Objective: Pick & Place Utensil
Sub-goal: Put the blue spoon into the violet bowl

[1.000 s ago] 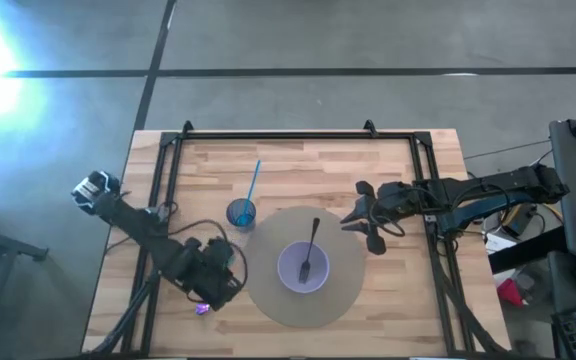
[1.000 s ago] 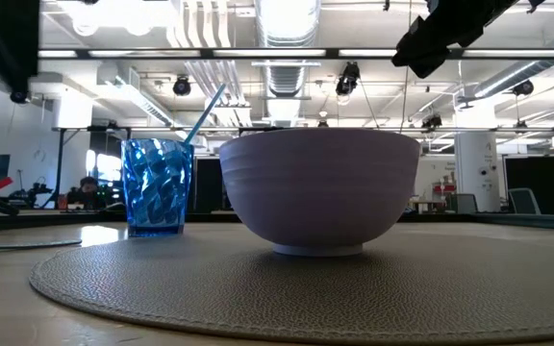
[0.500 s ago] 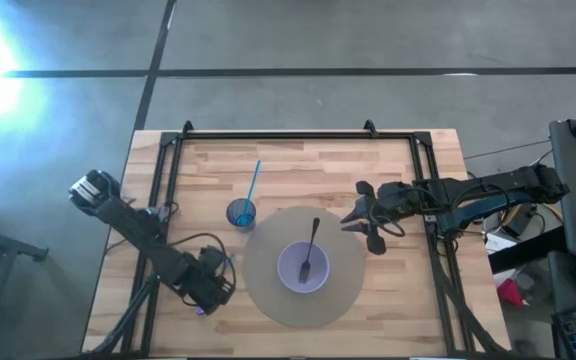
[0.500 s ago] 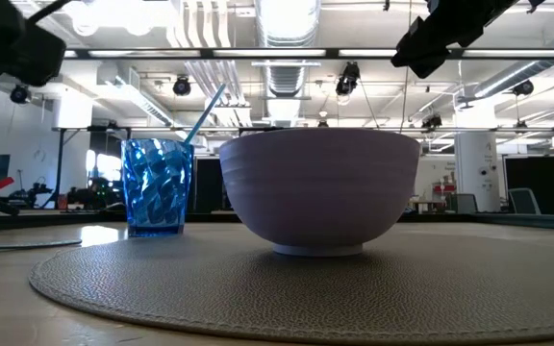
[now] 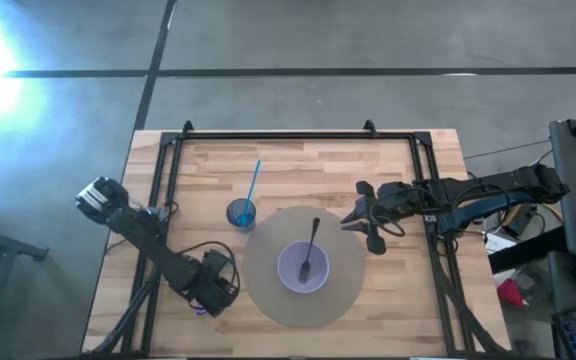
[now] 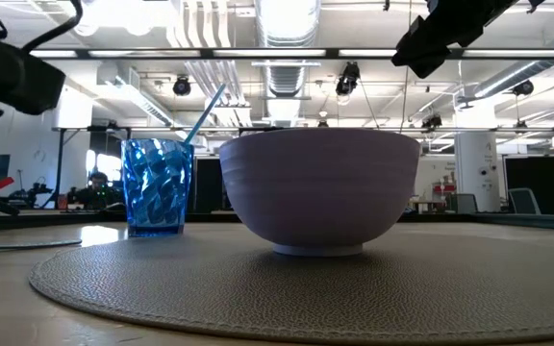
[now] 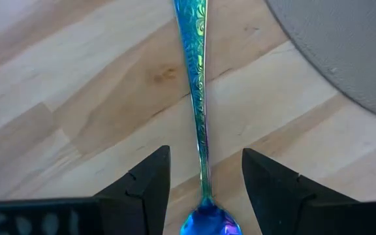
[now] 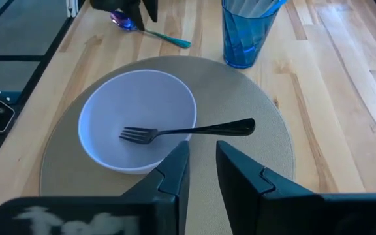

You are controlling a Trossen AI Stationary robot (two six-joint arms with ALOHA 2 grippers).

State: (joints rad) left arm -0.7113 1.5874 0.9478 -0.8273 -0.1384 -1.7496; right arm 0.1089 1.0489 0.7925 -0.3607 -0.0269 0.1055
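Note:
An iridescent blue-purple spoon [image 7: 198, 98] lies flat on the wood just left of the round grey placemat [image 5: 343, 300]. My left gripper [image 7: 204, 166] is open and low over it, one finger on each side of the handle near the spoon's bowl [image 7: 207, 222], touching nothing that I can see. In the high view my left gripper [image 5: 213, 290] covers most of the spoon. A black fork [image 8: 188, 130] sits with its tines in the lilac bowl [image 5: 290, 272] and its handle on the rim. My right gripper [image 5: 366, 222] is open and hovers at the mat's right edge.
A blue tumbler [image 5: 241, 213] with a blue straw [image 5: 254, 178] stands on the wood at the placemat's far left side. A black frame [image 5: 288, 135] runs along the table's far and side edges. Bare wood lies to the far side and near the left corner.
My left gripper has moved a little toward the table's near edge and come down over the spoon, with the arm's elbow swinging lower. The spoon, fork, bowl and right arm have stayed where they were.

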